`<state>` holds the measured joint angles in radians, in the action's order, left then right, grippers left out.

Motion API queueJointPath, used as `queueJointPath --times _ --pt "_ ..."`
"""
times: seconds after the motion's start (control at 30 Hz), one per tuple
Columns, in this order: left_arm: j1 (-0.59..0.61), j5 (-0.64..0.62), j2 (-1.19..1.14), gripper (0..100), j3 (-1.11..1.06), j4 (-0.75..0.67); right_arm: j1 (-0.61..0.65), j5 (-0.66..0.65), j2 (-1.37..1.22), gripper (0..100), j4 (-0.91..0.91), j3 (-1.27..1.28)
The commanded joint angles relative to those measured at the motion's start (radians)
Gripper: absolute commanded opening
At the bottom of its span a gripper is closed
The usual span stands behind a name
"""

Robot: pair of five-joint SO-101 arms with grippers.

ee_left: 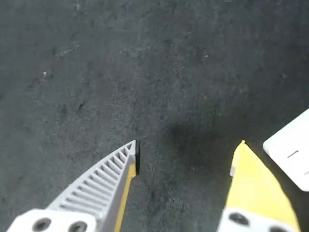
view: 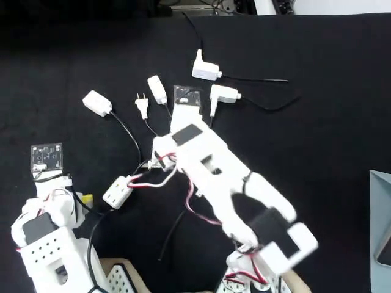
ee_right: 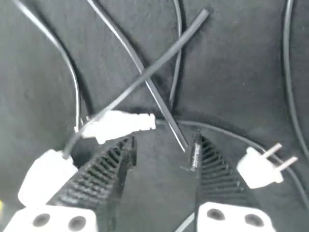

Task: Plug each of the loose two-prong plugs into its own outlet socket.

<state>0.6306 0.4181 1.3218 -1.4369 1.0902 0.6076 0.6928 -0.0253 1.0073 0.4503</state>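
My right gripper (ee_right: 161, 150) is open, its black fingers (ee_right: 120, 157) low over the black mat among crossing cables. A white two-prong plug (ee_right: 260, 166) lies just beside one finger, and a slim white plug (ee_right: 118, 124) lies ahead of the other. In the high view the right arm stretches to the middle of the mat, its gripper (view: 186, 97) between several loose white plugs, among them a small two-prong plug (view: 142, 105). A white outlet block (view: 119, 191) lies between the arms. My left gripper (ee_left: 188, 154) is open over bare mat, with a white block (ee_left: 289, 150) at the side.
More white plugs lie around the right gripper: one to the far left (view: 96, 102), one at the back (view: 206, 70), one to the right (view: 223, 94). Black cables (view: 125, 131) trail across the mat. A grey object (view: 382, 226) sits at the right edge.
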Motion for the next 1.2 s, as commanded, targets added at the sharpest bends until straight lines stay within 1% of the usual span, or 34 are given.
queueJointPath --times 0.0,0.33,0.53,0.6,0.83,0.9,1.03,1.17 --pt "0.010 -0.011 0.014 31 -0.002 -0.021 0.017 0.054 -0.082 19.1 -0.008 -0.116" --pt "0.012 -0.011 0.026 31 -0.016 -0.021 0.012 0.132 -0.278 19.1 -0.008 -0.228" --pt "0.012 -0.011 0.040 31 -0.031 -0.023 0.023 0.140 -0.334 19.1 0.000 -0.259" --pt "0.012 -0.011 0.049 31 -0.033 -0.021 0.038 0.140 -0.331 19.1 0.046 -0.278" --pt "0.012 -0.011 0.087 31 -0.050 -0.020 0.080 0.127 -0.332 19.1 0.302 -0.378" --pt "0.012 -0.011 0.097 31 -0.059 -0.020 0.095 0.095 -0.344 19.1 0.359 -0.378" --pt "0.012 -0.011 0.114 31 -0.065 -0.020 0.106 -0.052 -0.361 19.1 0.486 -0.386" --pt "0.012 -0.011 0.117 31 -0.065 -0.018 0.098 -0.123 -0.351 19.1 0.606 -0.381"
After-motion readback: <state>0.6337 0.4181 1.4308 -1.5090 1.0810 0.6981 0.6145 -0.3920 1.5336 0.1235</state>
